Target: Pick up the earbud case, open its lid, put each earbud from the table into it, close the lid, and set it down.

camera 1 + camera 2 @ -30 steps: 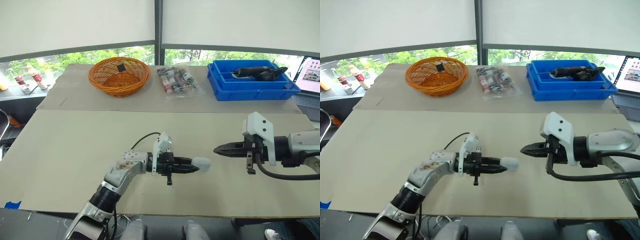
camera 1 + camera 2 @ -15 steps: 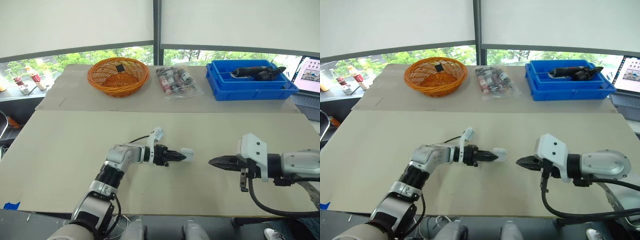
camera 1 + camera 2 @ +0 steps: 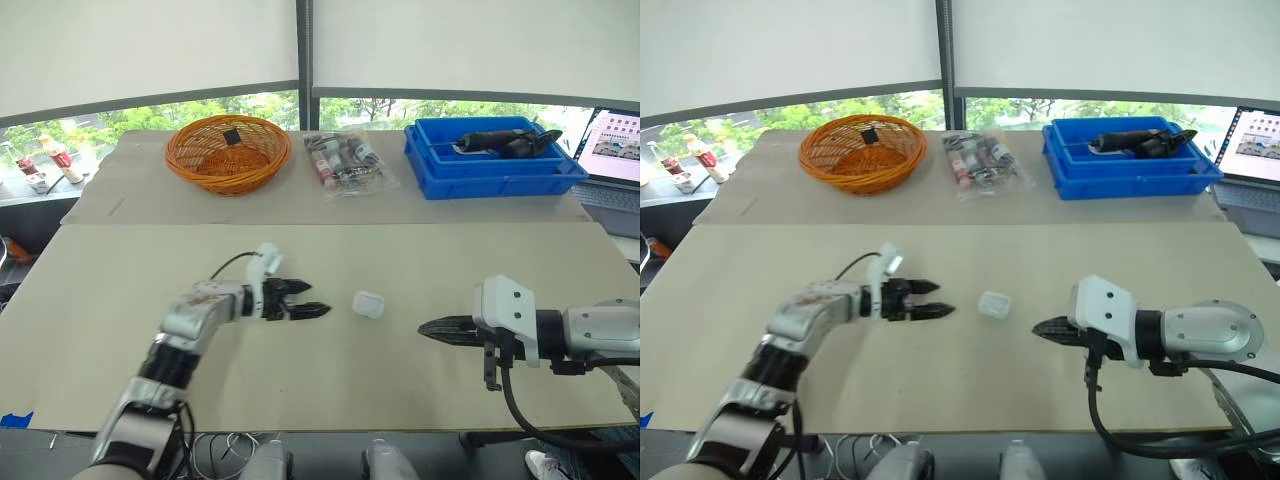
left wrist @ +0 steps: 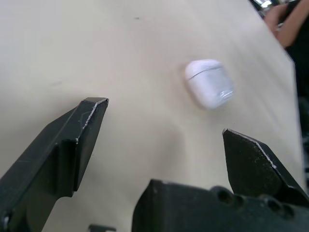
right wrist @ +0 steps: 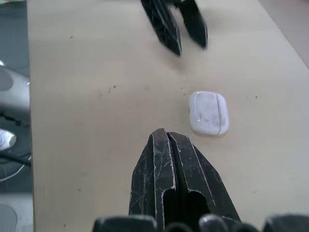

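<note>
right hand: nearest us, fingers pressed together, holding nothing, tip aimed at the case from close by.
left hand: fingers spread wide, empty, pointing at the case from the other side; near, not touching.
earbud case: lies flat on the bench between the two hands, lid shut, free of both.
handling: we judge it light, rigid, smooth rounded plastic, so slippery; likely to skid or pop out of a pinch.
grip: we'd pinch across the body's flat faces below the lid seam, leaving the lid free.
wrist views: the left one gives the seam line near one end of the case; the right one gives the left hand's fingers beyond the case.
eye views: seam too small to tell; they give the flanking layout and the far end: basket, packet, blue bin.
</note>
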